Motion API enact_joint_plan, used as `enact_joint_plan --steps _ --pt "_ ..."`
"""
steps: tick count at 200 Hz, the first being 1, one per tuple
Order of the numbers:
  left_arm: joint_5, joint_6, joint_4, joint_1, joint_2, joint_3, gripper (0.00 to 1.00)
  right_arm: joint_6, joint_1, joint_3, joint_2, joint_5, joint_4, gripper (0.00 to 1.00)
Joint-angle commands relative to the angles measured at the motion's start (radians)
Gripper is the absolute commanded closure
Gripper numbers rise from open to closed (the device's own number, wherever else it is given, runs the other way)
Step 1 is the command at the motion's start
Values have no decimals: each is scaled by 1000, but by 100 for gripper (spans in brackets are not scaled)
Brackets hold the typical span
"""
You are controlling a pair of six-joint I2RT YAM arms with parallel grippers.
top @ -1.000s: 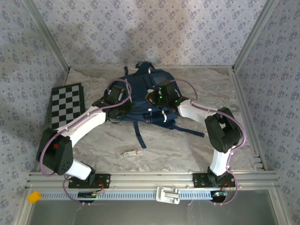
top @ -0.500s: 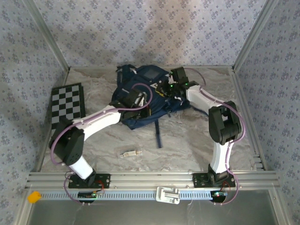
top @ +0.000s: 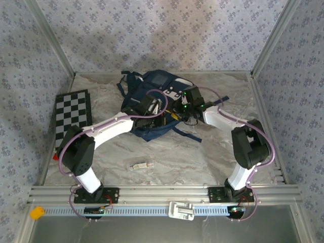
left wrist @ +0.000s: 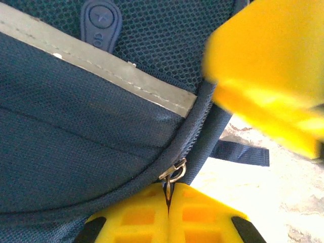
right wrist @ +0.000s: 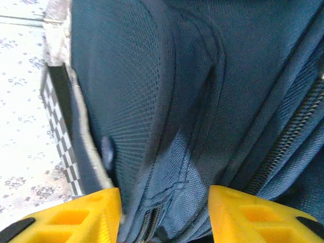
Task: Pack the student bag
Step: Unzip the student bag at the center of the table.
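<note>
Top external view: student bag [top: 152,81] sits at the far middle of the marbled grey table [top: 212,157], both arms reaching onto it. It is soft navy fabric, crumpled and lumpy, with a pale patch [top: 172,93] on top. Its long axis runs roughly near to far, the end with a grey panel [top: 161,78] toward the back wall. One flat dark strap [top: 188,135] trails off to the near right.

A checkerboard mat [top: 73,114] lies flat at the left, well apart from the bag. A small pale object [top: 140,165] lies near the front.

Left wrist view: woven navy cloth, a mesh panel above, and a matte grey stripe [left wrist: 101,71] running diagonally. There is also an oval rubber tab [left wrist: 101,20] and a curved zipper track. The left gripper [left wrist: 168,200] has its ribbed yellow fingers clenched on the metal zipper pull [left wrist: 174,171]. A blurred yellow block [left wrist: 263,66] sits at upper right.

Right wrist view: the right gripper [right wrist: 164,217] has its yellow fingers [right wrist: 76,217] spread apart. Padded navy fabric and mesh bulge between them; I can't tell if they press it. The checkerboard edge shows at the left.
</note>
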Motion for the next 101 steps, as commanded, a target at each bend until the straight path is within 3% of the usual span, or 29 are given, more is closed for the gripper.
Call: enact_joint_plan --steps 1,29,60,101 --pt "35 36 -19 2 4 40 100 95 22 16 42 -5 106 57" --pt "56 110 -96 1 4 71 100 53 20 23 51 10 53 79" --pt "-58 177 -216 25 -53 36 100 -92 -30 23 13 -24 -68 97" --pt "-89 251 -252 121 -94 -27 100 -308 -167 71 7 -136 -222 100"
